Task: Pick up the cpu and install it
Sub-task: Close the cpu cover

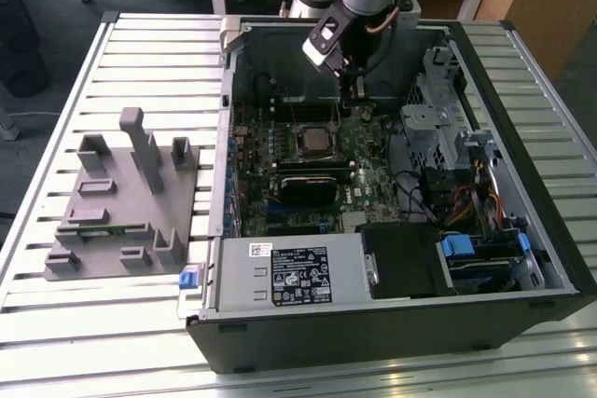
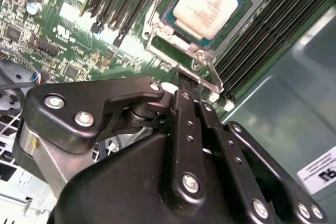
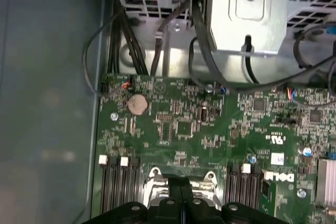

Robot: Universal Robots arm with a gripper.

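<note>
Inside the open computer case [image 1: 373,337], the gripper [image 1: 354,90] hangs low over the green motherboard [image 1: 373,165]. Its fingers are drawn together, with nothing seen between them. In the second wrist view the gripper [image 2: 186,83] tips sit just beside the edge of the socket frame [image 2: 157,31]. The cpu [image 2: 210,3] lies flat within that frame, its silvery top showing, and in the exterior view the cpu [image 1: 315,141] is near the board's middle. A grey fixture [image 1: 112,202] stands on the slatted table [image 1: 149,53] at the exterior view's left.
</note>
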